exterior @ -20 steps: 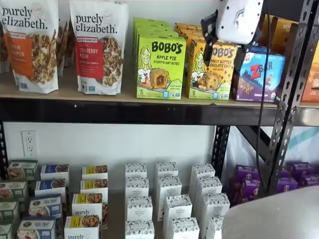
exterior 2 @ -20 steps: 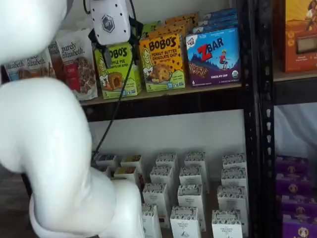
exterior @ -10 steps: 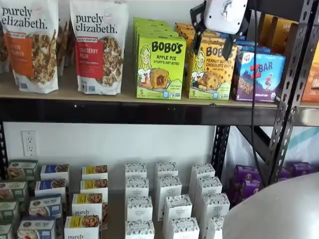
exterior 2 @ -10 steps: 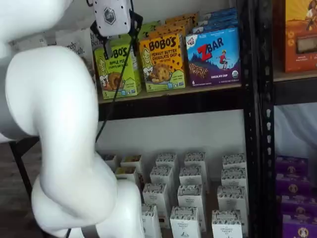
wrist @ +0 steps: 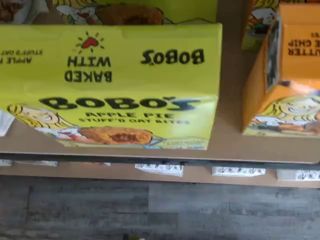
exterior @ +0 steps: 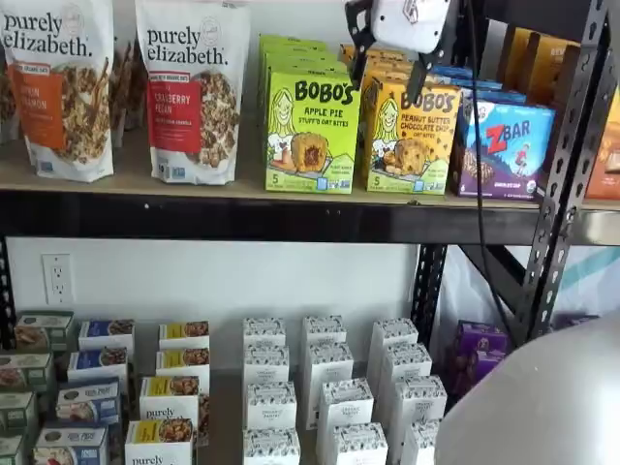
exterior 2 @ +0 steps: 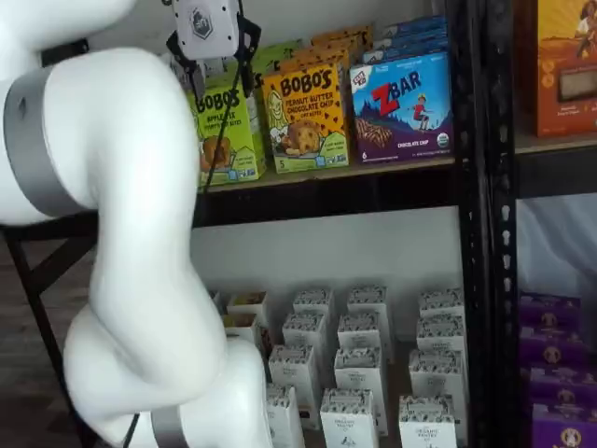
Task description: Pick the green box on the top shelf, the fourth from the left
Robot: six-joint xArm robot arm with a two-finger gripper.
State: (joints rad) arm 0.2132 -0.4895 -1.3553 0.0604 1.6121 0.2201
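The green box [exterior: 312, 131] stands at the front of the top shelf [exterior: 242, 190], with more of its kind in a row behind it. In both shelf views my gripper [exterior: 387, 76] hangs open in front of the shelf, at the height of the boxes' upper edges. Its fingers straddle the middle of the green box. Nothing is held between the fingers. My gripper [exterior 2: 218, 79] sits just above the green box [exterior 2: 230, 131], whose left side my arm covers. The wrist view looks down on the green box [wrist: 110, 55] lid and front face.
Two purely elizabeth granola bags [exterior: 192, 92] stand left of the green box. A blue ZBar box [exterior: 504, 145] stands right of the orange one, then a black upright [exterior: 567, 165]. Small white boxes [exterior: 325, 387] fill the lower level. My bulky white arm [exterior 2: 131, 252] stands before the shelves.
The gripper has moved left along the top shelf and slightly up, from before the ZBar and orange boxes to the green box. Its fingers stay open.
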